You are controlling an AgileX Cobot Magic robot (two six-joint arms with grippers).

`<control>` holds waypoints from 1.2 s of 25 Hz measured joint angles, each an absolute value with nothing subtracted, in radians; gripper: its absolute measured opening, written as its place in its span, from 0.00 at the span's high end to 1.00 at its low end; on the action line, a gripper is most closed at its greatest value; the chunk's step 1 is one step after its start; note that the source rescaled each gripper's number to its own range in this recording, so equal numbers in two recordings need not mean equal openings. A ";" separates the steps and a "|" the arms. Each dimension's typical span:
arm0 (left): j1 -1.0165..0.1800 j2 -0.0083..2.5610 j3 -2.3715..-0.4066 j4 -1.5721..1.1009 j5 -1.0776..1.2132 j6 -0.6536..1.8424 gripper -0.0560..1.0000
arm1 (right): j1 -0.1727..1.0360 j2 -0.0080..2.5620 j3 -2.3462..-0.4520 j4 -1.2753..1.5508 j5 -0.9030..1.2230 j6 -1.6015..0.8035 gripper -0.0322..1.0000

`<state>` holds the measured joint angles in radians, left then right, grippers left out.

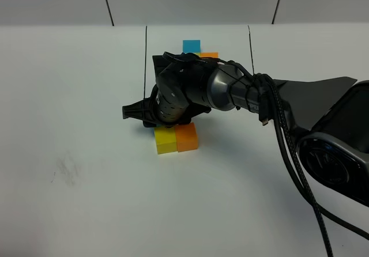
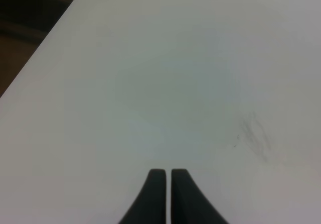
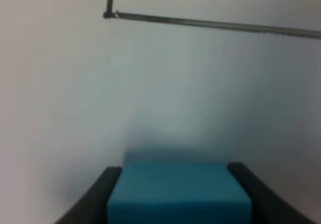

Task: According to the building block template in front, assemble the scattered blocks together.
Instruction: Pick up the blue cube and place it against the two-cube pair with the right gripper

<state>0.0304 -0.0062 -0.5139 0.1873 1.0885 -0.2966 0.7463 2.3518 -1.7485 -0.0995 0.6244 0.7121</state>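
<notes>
Two of the scattered blocks, a yellow cube (image 1: 165, 140) and an orange cube (image 1: 187, 136), sit side by side and touching on the white table. My right gripper (image 1: 143, 117) reaches across just behind them. The right wrist view shows its fingers (image 3: 98, 196) shut on the light blue cube (image 3: 178, 191); the arm hides this cube from above. The building block template stands at the back, its yellow cube (image 1: 191, 45) and orange cube (image 1: 209, 55) partly covered by the arm. My left gripper (image 2: 168, 184) is shut on nothing over bare table.
Thin black frame lines (image 1: 145, 61) run beside the template, and one corner of them (image 3: 109, 14) shows ahead of the held cube. The table edge (image 2: 45, 43) lies near the left gripper. A faint smudge (image 1: 66, 169) marks the table at the left.
</notes>
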 joint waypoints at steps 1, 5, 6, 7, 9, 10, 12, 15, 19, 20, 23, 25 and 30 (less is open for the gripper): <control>0.030 -0.006 -0.514 0.187 1.089 -0.297 0.94 | 0.746 2.352 -1.749 -0.099 0.624 0.712 0.47; 0.030 -0.006 -0.514 0.187 1.089 -0.297 0.94 | 0.748 2.353 -1.750 -0.099 0.624 0.712 0.47; 0.030 -0.006 -0.514 0.187 1.089 -0.297 0.94 | 0.748 2.354 -1.750 -0.099 0.625 0.712 0.47; 0.030 -0.006 -0.514 0.187 1.089 -0.297 0.94 | 0.748 2.354 -1.750 -0.099 0.626 0.712 0.47; 0.030 -0.006 -0.514 0.187 1.089 -0.297 0.94 | 0.748 2.354 -1.750 -0.099 0.626 0.712 0.47; 0.030 -0.006 -0.514 0.187 1.089 -0.297 0.94 | 0.748 2.354 -1.750 -0.098 0.624 0.712 0.47; 0.030 -0.006 -0.514 0.187 1.089 -0.297 0.94 | 0.748 2.354 -1.750 -0.091 0.612 0.710 0.47; 0.030 -0.006 -0.514 0.187 1.089 -0.297 0.94 | 0.749 2.355 -1.750 -0.087 0.599 0.705 0.47; 0.030 -0.006 -0.514 0.187 1.089 -0.297 0.94 | 0.749 2.357 -1.750 -0.085 0.596 0.703 0.47; 0.030 -0.006 -0.514 0.187 1.089 -0.297 0.94 | 0.749 2.357 -1.750 -0.085 0.596 0.702 0.47; 0.030 -0.006 -0.514 0.187 1.089 -0.297 0.94 | 0.749 2.357 -1.750 -0.085 0.595 0.701 0.47; 0.030 -0.006 -0.514 0.187 1.089 -0.297 0.94 | 0.749 2.357 -1.750 -0.085 0.598 0.701 0.47; 0.030 -0.006 -0.514 0.187 1.089 -0.297 0.94 | 0.751 2.358 -1.752 -0.092 0.611 0.701 0.47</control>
<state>0.0304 -0.0062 -0.5139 0.1873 1.0885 -0.2966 0.7509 2.3579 -1.7520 -0.0919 0.6111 0.7006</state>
